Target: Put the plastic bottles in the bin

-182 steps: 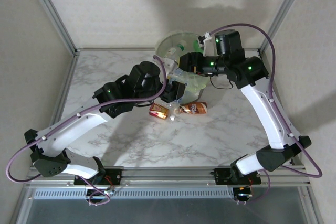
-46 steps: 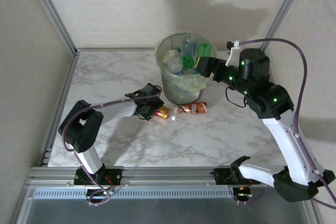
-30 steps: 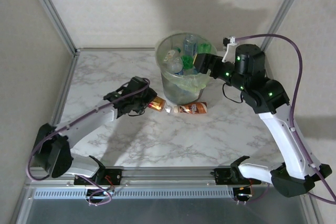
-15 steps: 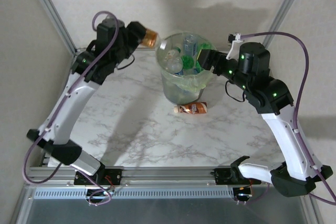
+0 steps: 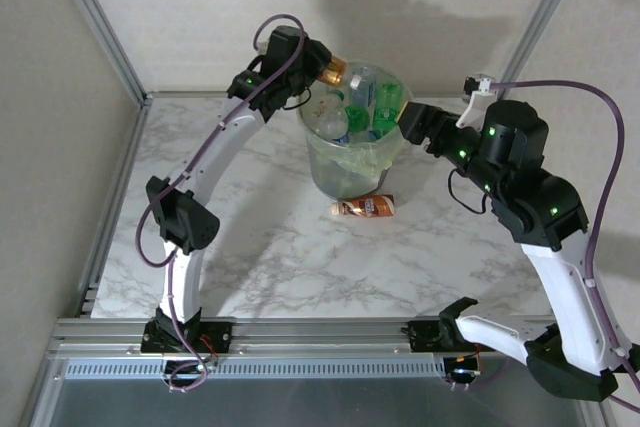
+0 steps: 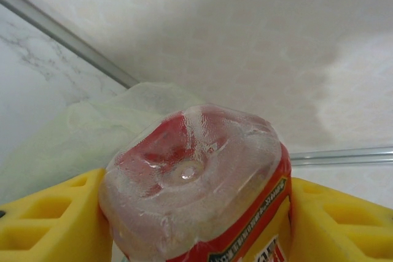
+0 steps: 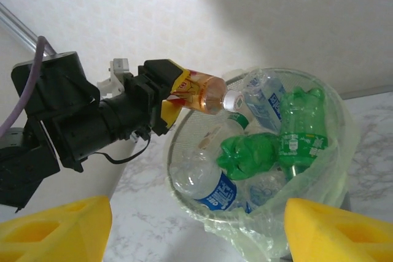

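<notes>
Overhead from behind, wrist views close, all sharing bin (image 5: 345, 175)

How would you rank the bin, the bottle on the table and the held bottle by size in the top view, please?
1. bin, clearly largest.
2. bottle on the table.
3. held bottle; it is partly hidden, so the order of the two bottles is unsure.

Print on the plastic bottles (image 7: 298, 130) is too blurred to read.
</notes>
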